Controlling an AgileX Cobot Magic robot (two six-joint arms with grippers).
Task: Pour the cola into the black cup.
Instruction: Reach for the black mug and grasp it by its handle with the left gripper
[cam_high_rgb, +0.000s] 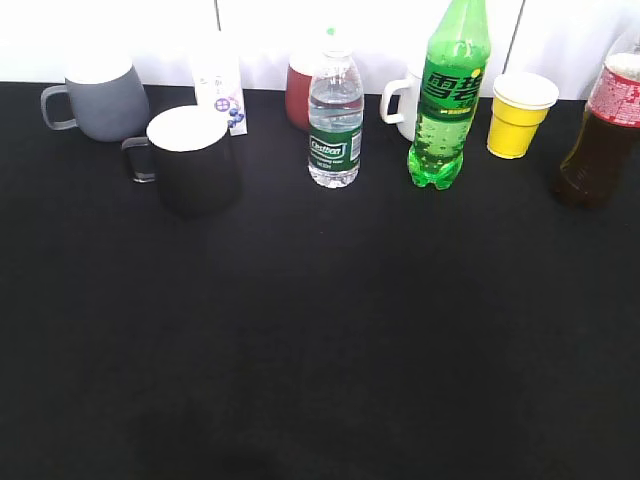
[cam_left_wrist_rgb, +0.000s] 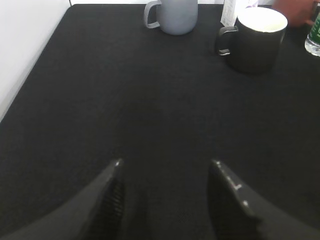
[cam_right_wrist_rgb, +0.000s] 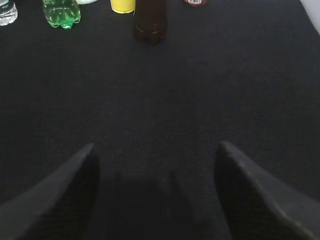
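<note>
The cola (cam_high_rgb: 600, 135), a clear bottle of dark brown liquid with a red-and-white label, stands upright at the far right of the exterior view. Only its base (cam_right_wrist_rgb: 149, 22) shows at the top of the right wrist view. The black cup (cam_high_rgb: 192, 158), glossy with a white inside and its handle to the left, stands at the back left. It also shows in the left wrist view (cam_left_wrist_rgb: 255, 40). My left gripper (cam_left_wrist_rgb: 166, 165) is open and empty over bare cloth, well short of the cup. My right gripper (cam_right_wrist_rgb: 156, 146) is open and empty, well short of the cola. Neither gripper shows in the exterior view.
A grey mug (cam_high_rgb: 100, 98) stands behind the black cup, with a small white carton (cam_high_rgb: 220, 85) beside it. A water bottle (cam_high_rgb: 334, 120), a dark red cup (cam_high_rgb: 299, 92), a green soda bottle (cam_high_rgb: 450, 100), a white mug (cam_high_rgb: 403, 100) and a yellow cup (cam_high_rgb: 520, 112) line the back of the black table (cam_high_rgb: 320, 340).
</note>
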